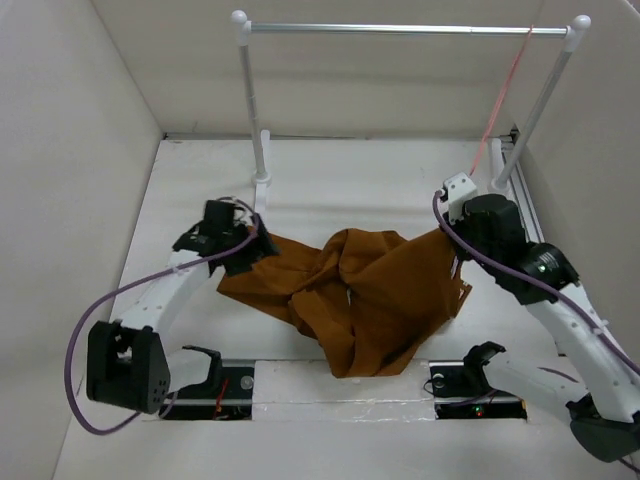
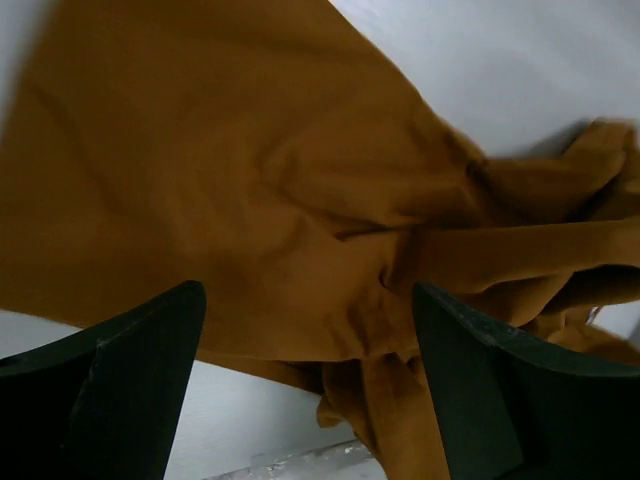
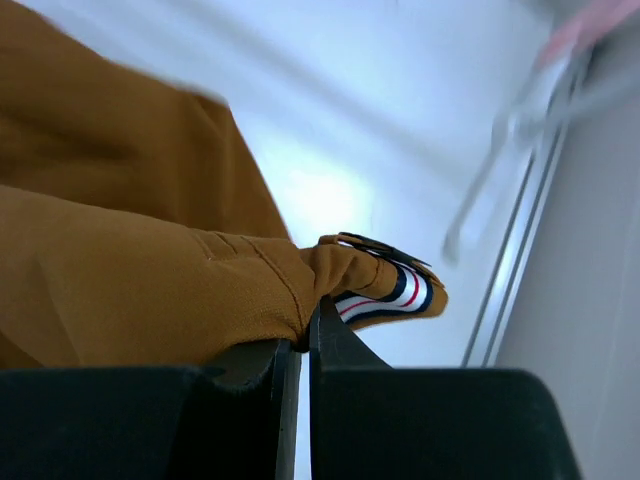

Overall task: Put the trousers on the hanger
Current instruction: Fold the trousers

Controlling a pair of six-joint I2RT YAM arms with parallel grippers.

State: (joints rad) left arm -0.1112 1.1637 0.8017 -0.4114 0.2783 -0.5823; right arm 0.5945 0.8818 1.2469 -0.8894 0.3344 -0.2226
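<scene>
Long rust-brown cloth trousers lie in a crumpled heap on the white surface, midway between your two arms and toward the near edge.

Your left claw is at the left edge of the heap. Its two dark fingers are spread wide over the cloth and grip nothing.

Your right claw is at the right edge of the heap. Its jaws are pressed together, pinching the waistband. Just past the fingertips a fold shows white lining with dark and red stripes.

A thin pink wire hanger hangs from the right end of a silver metal rail on white posts at the far side. It slants down toward the foot of the right post, just beyond your right arm and apart from the trousers.
</scene>
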